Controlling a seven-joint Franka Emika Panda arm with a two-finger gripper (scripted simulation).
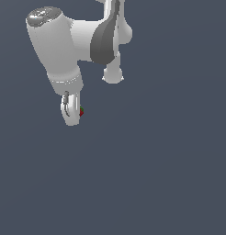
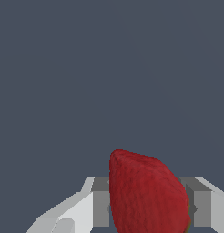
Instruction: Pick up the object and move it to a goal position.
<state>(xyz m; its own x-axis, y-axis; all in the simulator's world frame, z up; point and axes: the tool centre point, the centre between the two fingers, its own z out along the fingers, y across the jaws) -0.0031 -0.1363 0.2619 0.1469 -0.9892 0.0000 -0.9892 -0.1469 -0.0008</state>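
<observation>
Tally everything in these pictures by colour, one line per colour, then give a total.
Red with a green top: 1, the strawberry, sitting between the fingers.
White and grey: 1, the robot arm with its gripper.
Total: 2

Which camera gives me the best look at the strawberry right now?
The wrist view: the strawberry fills the foreground between the end effector fingers. The exterior view shows only a red-green speck beside the end effector.

One strawberry (image 2: 148, 195), one arm (image 1: 64, 46), two fingers (image 2: 101, 207) visible in wrist view.
</observation>
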